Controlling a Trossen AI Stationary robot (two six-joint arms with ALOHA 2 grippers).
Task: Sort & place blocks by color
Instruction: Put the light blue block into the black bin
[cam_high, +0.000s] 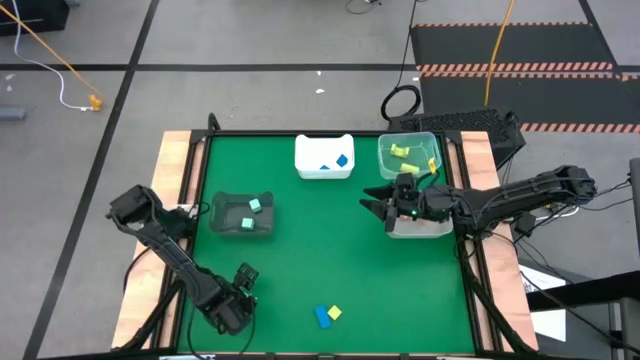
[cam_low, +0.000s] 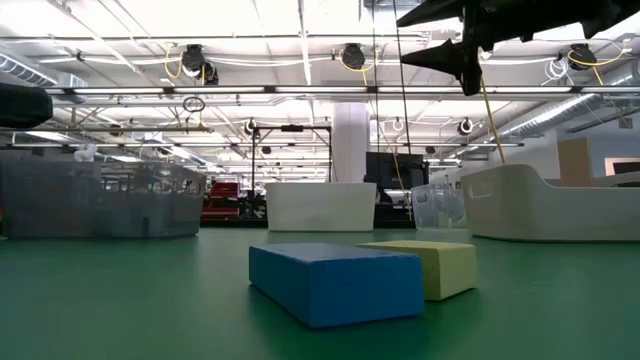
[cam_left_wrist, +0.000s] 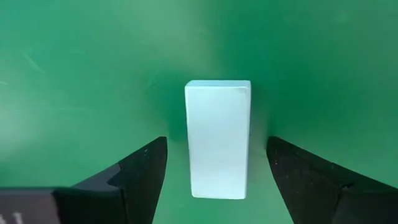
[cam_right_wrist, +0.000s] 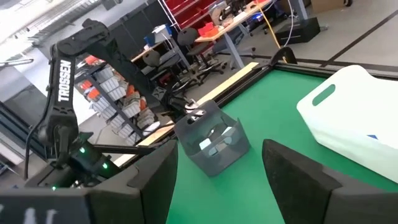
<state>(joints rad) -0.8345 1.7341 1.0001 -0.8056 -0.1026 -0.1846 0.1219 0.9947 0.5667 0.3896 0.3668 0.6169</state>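
In the left wrist view a mint-green bar block (cam_left_wrist: 217, 140) lies flat on the green table. My left gripper (cam_left_wrist: 216, 149) is open and points down over it, one finger on each side with green mat showing in both gaps. In the high view this gripper (cam_high: 243, 280) is near the table's near-left corner and hides the block. A blue bar (cam_low: 335, 280) and a yellow block (cam_low: 435, 265) lie touching near the near edge. My right gripper (cam_high: 375, 205) is open, empty and raised beside a white bin (cam_high: 425, 228).
A dark bin (cam_high: 240, 215) holds mint blocks. A white bin (cam_high: 323, 158) at the far edge holds blue blocks, and a clear bin (cam_high: 408, 155) holds yellow ones. Bare green mat (cam_high: 320, 240) fills the table's middle. Wooden rails (cam_high: 175, 180) run along both sides.
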